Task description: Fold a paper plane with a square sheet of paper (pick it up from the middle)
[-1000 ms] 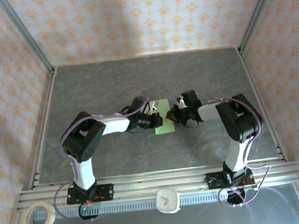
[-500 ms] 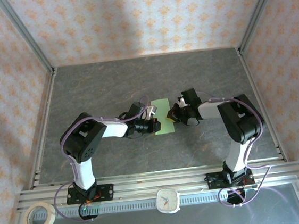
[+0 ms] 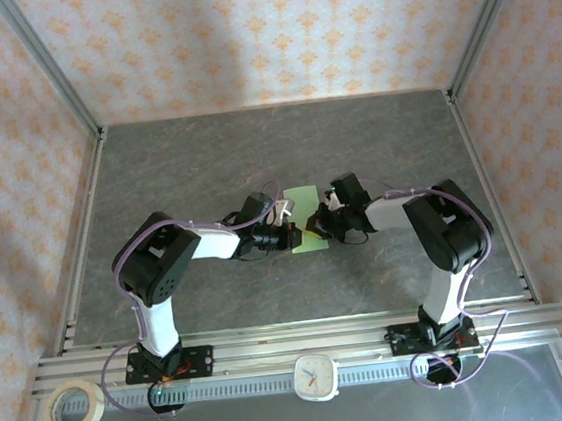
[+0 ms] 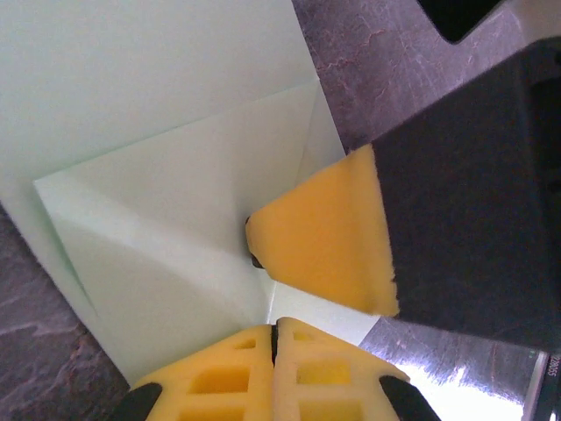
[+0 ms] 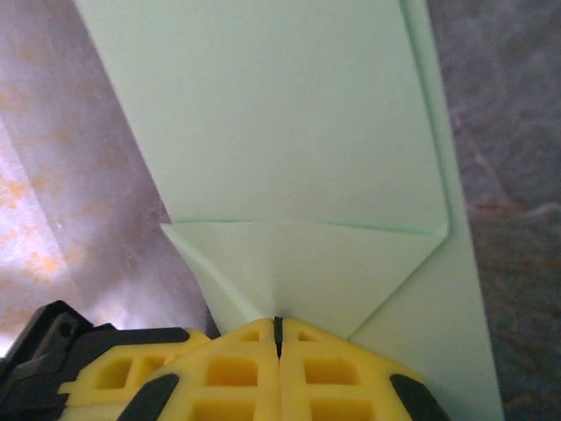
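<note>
The green sheet point(image 3: 304, 203), folded in half with one corner of its top layer folded over, lay flat on the desk point(image 3: 206, 168), the left hand point(image 4: 273, 331) at the sheet's left edge and the right hand point(image 5: 278, 323) on its flap, each hand pressed tightly closed

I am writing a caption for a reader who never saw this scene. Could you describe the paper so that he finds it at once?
On the grey table, look at the middle, where the left gripper and right gripper come together. The paper lies under them: flat, the only pale green thing, with a triangular fold.
</note>
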Tool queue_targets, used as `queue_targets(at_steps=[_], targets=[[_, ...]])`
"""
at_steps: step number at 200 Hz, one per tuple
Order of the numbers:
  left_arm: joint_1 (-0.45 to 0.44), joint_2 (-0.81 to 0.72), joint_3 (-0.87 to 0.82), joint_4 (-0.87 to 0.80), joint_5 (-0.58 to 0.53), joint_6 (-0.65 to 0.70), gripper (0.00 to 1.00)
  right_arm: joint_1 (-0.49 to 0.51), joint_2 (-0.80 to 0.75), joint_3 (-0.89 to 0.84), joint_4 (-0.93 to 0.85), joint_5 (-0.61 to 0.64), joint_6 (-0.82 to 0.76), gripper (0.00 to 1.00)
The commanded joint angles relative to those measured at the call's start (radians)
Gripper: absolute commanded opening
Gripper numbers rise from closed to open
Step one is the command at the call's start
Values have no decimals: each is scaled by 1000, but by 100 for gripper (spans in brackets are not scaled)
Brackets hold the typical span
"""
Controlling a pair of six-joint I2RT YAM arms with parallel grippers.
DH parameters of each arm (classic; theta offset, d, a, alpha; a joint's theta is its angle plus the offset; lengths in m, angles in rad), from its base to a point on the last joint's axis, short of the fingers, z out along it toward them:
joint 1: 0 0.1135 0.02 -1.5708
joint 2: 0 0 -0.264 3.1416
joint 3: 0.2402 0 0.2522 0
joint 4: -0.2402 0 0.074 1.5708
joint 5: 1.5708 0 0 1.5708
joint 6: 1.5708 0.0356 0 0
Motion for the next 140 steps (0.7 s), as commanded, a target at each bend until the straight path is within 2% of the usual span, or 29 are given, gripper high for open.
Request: queue_targets(at_steps=[1, 39, 90, 140], targets=[[0, 69, -43, -178, -42, 19, 0, -40, 25, -19, -16, 54, -13, 0], [0, 68, -58, -171, -40, 16, 0, -116, 27, -5, -3, 43, -16, 0], [0, 47, -64, -168, -44, 7, 0, -154, 22, 35, -32, 49, -22, 0], [-1, -67, -1, -182, -30, -47, 0, -154, -129, 9, -92, 96, -22, 0]])
